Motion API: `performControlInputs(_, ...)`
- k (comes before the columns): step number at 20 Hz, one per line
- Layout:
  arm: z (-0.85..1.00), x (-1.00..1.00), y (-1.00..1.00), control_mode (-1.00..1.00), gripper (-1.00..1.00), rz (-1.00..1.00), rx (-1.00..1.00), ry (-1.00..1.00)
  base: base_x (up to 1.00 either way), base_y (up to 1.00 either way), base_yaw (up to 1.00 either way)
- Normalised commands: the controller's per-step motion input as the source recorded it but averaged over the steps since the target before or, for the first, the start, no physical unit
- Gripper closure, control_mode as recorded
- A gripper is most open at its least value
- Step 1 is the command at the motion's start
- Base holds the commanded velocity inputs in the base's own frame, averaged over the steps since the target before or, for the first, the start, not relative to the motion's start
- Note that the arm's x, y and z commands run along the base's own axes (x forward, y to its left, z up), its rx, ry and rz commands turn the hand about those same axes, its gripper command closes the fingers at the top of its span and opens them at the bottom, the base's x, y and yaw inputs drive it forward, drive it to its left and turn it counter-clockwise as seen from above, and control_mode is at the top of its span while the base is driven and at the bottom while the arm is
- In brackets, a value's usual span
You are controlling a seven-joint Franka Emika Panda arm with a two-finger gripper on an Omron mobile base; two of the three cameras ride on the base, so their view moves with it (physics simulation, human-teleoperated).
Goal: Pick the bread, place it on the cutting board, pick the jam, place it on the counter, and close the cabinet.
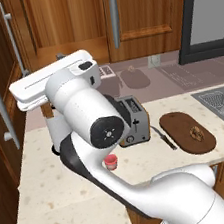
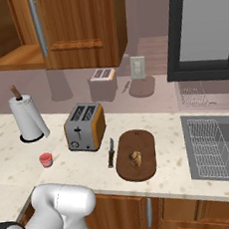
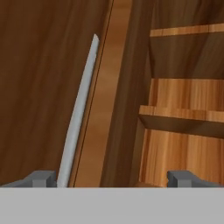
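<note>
Brown wood takes up the hand view: the hand (image 3: 113, 178) points at the open cabinet (image 3: 183, 113), its 2 dark fingertips (image 3: 41, 178) standing wide apart at the bottom edge with nothing between them. A long steel bar handle (image 3: 78, 118) runs up a door on the left of that view, just above the left fingertip; whether the tip touches the bar is hard to say from this angle. To the right of the door edge, the cabinet's shelf and inner boards show.

On the beige speckled counter (image 2: 178, 177), the dark oval cutting board (image 2: 136, 156) lies to the right of the toaster (image 2: 85, 126). The bread (image 2: 136, 159), a small brown knotted lump, sits on the board, toward its near end. A knife (image 2: 110, 153) lies on the counter between the toaster and the board, close beside the board's left edge. The jam (image 2: 46, 159), a small red jar, stands upright on the counter in front of and to the left of the toaster, apart from it. A paper towel roll (image 2: 27, 117) stands on its holder farther left, near the wall. A sink (image 2: 215, 148) is set into the counter at the right.

In the left base view the arm's white upper links cover only the left edge of the toaster, and the jam (image 1: 111, 162) peeks out just below the arm's dark joint.
</note>
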Motion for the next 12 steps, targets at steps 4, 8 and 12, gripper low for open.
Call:
performControlInputs(4, -0.24, 0.23, 0.39, -1.0, -1.0, 0.0, -0.02, 0.0, 0.0, 0.0, 0.0)
performControlInputs(8, -0.23, 0.36, 0.35, -1.0, -1.0, 0.0, -0.03, 0.0, 0.0, 0.0, 0.0)
performControlInputs(12, -0.24, 0.36, 0.35, -1.0, -1.0, -0.02, -0.03, 0.0, 0.0, 0.0, 0.0)
